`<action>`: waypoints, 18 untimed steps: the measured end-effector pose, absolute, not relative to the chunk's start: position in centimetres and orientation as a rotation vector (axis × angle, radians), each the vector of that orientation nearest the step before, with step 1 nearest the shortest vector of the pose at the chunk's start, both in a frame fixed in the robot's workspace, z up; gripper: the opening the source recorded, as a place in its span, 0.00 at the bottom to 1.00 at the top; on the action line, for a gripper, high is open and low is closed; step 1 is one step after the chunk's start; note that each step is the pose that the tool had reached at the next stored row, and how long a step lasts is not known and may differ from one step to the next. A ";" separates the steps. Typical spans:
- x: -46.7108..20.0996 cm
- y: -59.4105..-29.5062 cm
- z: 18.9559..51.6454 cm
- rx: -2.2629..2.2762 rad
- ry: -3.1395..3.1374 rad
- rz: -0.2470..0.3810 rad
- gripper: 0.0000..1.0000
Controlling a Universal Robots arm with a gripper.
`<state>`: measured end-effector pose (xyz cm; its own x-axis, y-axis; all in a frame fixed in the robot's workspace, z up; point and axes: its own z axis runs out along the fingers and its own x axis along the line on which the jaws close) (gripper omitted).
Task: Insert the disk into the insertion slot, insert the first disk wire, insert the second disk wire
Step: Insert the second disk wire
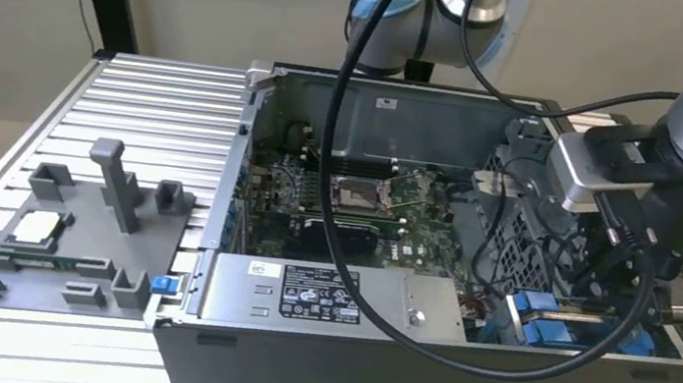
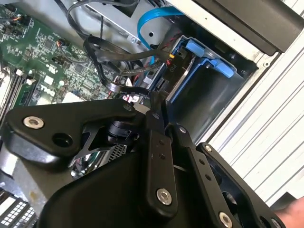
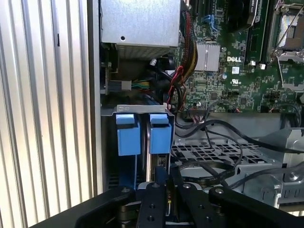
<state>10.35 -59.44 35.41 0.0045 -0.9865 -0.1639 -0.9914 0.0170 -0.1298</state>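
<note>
First wrist view: hand (image 3: 167,192) fingers nearly together, pinching a wire connector (image 3: 169,202) beside the insertion slot (image 3: 142,135).

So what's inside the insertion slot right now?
In the first wrist view, two blue carrier tabs stand side by side in the insertion slot, with dark cables beside it. The hand covers its near end, so whether the disk is seated is hidden.
</note>
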 end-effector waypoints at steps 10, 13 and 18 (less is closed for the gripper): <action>10.4 -59.4 35.1 -2.066 2.079 0.036 0.00; 10.5 -59.4 35.0 -2.065 2.079 0.037 0.00; 10.6 -59.4 34.8 -2.064 2.078 0.037 0.00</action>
<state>10.61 -59.44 34.80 0.0048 -0.9859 -0.1671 -0.9912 0.0173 -0.1310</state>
